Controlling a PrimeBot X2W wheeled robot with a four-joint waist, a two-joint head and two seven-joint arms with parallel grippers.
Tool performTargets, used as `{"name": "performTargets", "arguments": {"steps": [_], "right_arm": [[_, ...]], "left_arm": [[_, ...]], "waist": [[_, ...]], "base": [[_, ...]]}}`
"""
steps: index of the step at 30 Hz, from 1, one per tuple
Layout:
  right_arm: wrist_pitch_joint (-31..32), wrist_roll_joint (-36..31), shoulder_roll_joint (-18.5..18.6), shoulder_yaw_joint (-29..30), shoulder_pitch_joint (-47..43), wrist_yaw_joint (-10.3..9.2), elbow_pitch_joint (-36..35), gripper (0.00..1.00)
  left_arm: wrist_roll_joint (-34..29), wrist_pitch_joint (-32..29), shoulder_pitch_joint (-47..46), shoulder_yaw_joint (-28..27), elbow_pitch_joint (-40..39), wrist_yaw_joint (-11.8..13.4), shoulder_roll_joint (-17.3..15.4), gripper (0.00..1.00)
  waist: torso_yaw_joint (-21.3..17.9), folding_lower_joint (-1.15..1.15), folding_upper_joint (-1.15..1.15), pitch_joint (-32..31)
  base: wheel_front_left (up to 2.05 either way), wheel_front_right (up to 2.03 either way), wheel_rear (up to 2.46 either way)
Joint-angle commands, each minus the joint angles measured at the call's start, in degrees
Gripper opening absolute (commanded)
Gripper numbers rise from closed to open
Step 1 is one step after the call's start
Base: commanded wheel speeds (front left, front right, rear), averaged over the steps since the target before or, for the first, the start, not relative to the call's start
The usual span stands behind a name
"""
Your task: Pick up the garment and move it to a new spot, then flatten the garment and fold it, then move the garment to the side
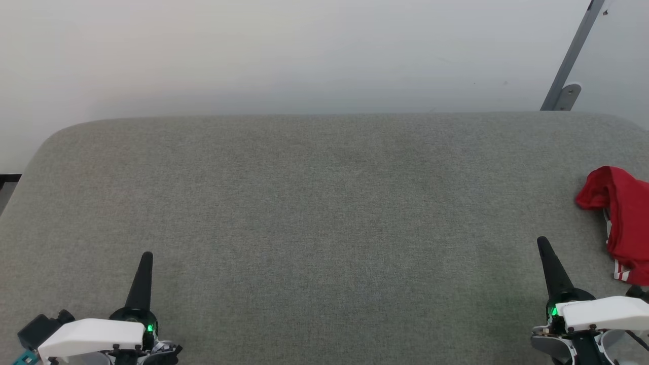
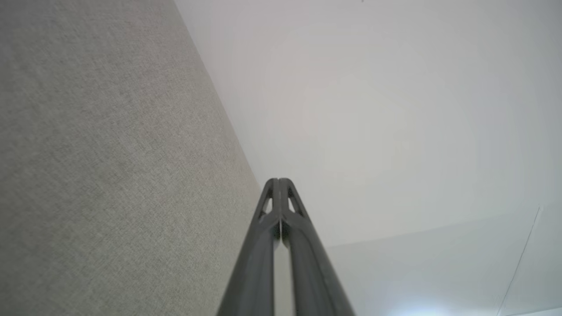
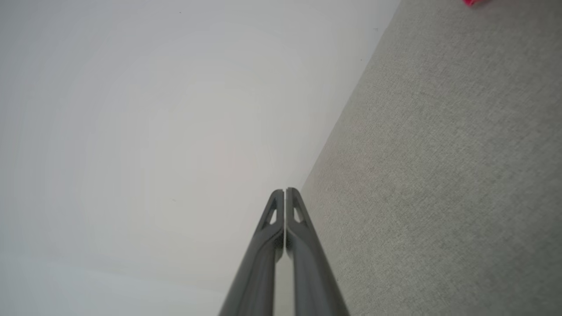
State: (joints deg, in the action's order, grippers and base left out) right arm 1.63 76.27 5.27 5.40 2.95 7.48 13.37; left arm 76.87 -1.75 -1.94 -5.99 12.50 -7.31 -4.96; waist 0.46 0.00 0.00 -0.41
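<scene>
Work surface (image 1: 314, 218): a broad pad covered in grey-green woven fabric, flat and even, with rounded far corners and its far edge against a pale wall (image 1: 284, 56). One item lies on it, the garment (image 1: 621, 213). It is bright red and folded in a bundle at the right edge, partly cut off by the frame. White-and-red striped trim shows at its near end.

Grey fabric surface (image 1: 304, 203), white wall (image 1: 253, 50)

Matt woven grey upholstery (image 1: 324, 213), soft red garment (image 1: 626, 213)
</scene>
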Motion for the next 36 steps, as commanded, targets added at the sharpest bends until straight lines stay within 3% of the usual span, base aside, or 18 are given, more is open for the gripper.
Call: {"name": "performTargets", "arguments": {"steps": [1,36], "right_arm": [[0.68,1.53,-0.25,0.14,1.12,0.02,-0.11,0.00],[4.69,14.49,-2.33,1.17,3.39,0.01,0.67,0.00]], "left_arm": [[1.54,-0.54,-1.16,-0.31,-0.08,-0.22,0.12,0.00],[14.03,-4.46,-4.21,-0.60,1.42,-0.31,1.94,0.00]], "waist": [[-0.02,0.00,0.00,0.03],[-0.39,0.00,0.00,0.51]], "base": [[0.00,0.00,0.00],[0.00,0.00,0.00]]}}
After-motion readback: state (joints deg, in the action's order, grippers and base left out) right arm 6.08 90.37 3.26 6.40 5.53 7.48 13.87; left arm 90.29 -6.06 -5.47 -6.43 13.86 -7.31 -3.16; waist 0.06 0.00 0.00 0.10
